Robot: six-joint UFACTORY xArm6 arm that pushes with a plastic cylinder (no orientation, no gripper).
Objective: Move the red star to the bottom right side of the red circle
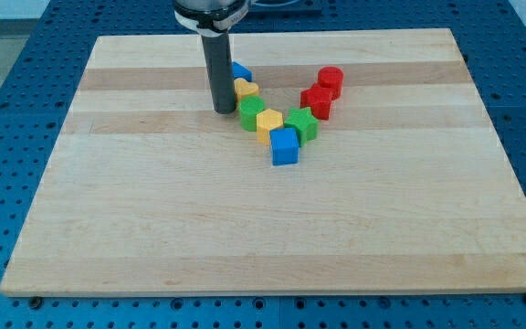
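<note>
The red circle stands right of the board's upper middle. The red star touches it at its lower left. My tip rests on the board, well to the left of both red blocks. It stands just left of a yellow heart and a green block.
A blue block peeks out behind the rod. A yellow hexagon, a green star and a blue cube form a chain below the red star. The wooden board lies on a blue perforated table.
</note>
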